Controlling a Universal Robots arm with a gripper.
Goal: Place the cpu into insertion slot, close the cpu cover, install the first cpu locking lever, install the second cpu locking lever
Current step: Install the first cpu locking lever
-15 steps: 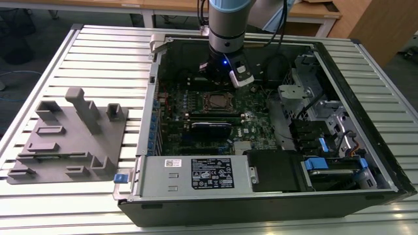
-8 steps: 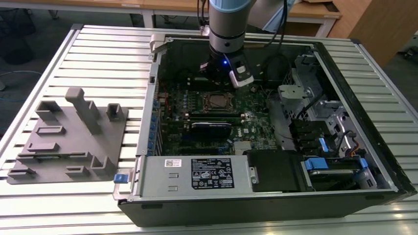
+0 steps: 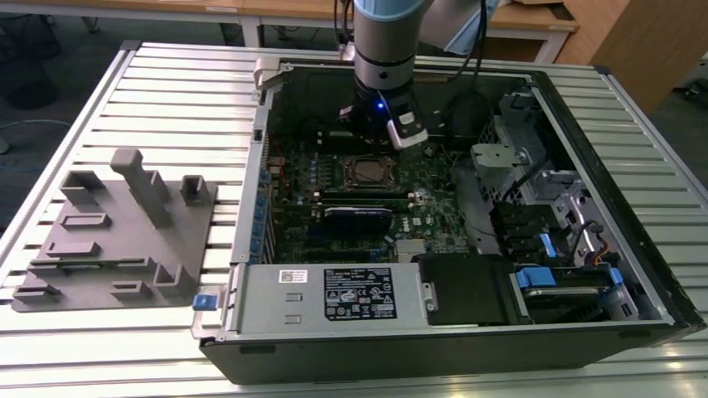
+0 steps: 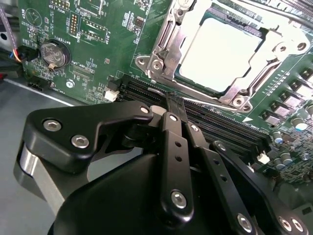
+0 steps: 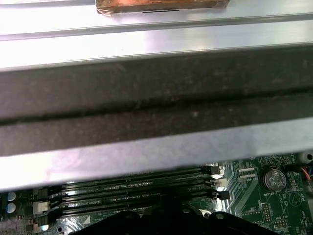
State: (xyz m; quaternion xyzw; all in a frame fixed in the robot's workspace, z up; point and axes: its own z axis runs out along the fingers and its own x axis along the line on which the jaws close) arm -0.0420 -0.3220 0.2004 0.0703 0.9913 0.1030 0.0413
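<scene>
Though covered, cpu [image 4: 222, 51] flat, square-on.

Cpu [image 4: 222, 54]: flat square chip, dull silver-grey top, lying level inside the insertion slot [image 4: 161, 61], a silvery-rimmed square socket on the green board; cpu cover [image 4: 254, 81], thin silver frame, lies closed flat around the chip, its centre window exposing it.

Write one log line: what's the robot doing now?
tool: shut, empty, over memory slots | cpu: in insertion slot | cpu cover: down
</scene>
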